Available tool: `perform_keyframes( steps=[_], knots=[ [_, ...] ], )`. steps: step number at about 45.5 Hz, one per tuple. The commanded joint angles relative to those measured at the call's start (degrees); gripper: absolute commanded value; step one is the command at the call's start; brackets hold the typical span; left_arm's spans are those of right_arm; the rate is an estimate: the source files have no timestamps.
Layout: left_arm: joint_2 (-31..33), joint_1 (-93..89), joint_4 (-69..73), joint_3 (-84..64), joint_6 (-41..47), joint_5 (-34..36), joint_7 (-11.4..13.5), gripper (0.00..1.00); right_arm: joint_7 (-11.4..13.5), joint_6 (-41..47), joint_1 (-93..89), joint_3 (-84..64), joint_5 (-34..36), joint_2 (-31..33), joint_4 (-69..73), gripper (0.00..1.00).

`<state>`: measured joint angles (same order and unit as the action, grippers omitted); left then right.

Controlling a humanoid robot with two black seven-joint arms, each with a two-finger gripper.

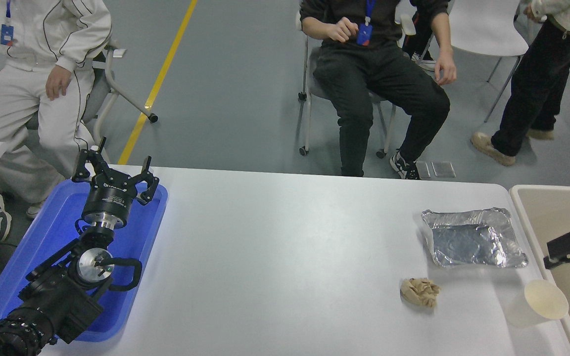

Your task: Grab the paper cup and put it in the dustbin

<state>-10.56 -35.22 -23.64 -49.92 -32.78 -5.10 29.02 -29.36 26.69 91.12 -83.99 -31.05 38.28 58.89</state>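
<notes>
Paper cup [537, 304]: stands upright at the lower right of the frame, on the table [285, 257], its round cream mouth facing up; it sits just beside the dustbin's rim, free of any grip.
Dustbin [552, 207]: cream-beige, at the right edge of the frame, beside the table's right end; only its left part shows.
Right gripper [569, 247]: a black tip reaches in from the right edge, over the dustbin's near rim, above the cup in the frame and apart from it. Whether its fingers are spread or closed cannot be told, as too little of it shows.
Left gripper [114, 175]: at the left of the frame over the blue tray [47, 237], fingers spread wide and released, grasping nothing. Its arm runs down to the lower left corner.
Foil tray [470, 237]: crinkled silver, at the right of the table, above and left of the cup.
Paper wad [419, 291]: crumpled tan, below the foil tray and left of the cup, well apart from both.
People: one in white sits at the upper left, one in black sits at the top centre, another stands at the upper right.
</notes>
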Motion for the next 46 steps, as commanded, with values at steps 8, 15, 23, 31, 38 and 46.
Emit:
perform_keyframes(
  steps=[8,15,23,31,38,46],
  knots=[
    [0.01,-0.02,0.00,0.00,0.00,0.00,-0.01,1.00,0.00,-3.22,-15.79,7.96,0.19,-0.39,-10.20,0.99],
    [0.01,-0.02,0.00,0.00,0.00,0.00,-0.01,1.00,0.00,-5.24,-18.34,8.05,0.55,-1.19,-10.38,0.99],
    [0.01,-0.02,0.00,0.00,0.00,0.00,-0.01,1.00,0.09,-6.48,-20.89,9.01,1.07,-1.27,-11.17,0.87],
    [0.01,-0.02,0.00,0.00,0.00,0.00,-0.01,1.00,0.09,-6.48,-22.65,12.53,1.07,-1.10,-11.26,0.54],
    [0.01,-0.02,0.00,0.00,0.00,0.00,-0.01,1.00,0.53,-6.48,-22.66,12.80,2.21,-0.66,-11.43,0.30],
    [0.01,-0.02,0.00,0.00,0.00,0.00,-0.01,1.00,0.79,-5.86,-22.57,12.71,3.10,-0.48,-11.26,0.00]
  ],
)
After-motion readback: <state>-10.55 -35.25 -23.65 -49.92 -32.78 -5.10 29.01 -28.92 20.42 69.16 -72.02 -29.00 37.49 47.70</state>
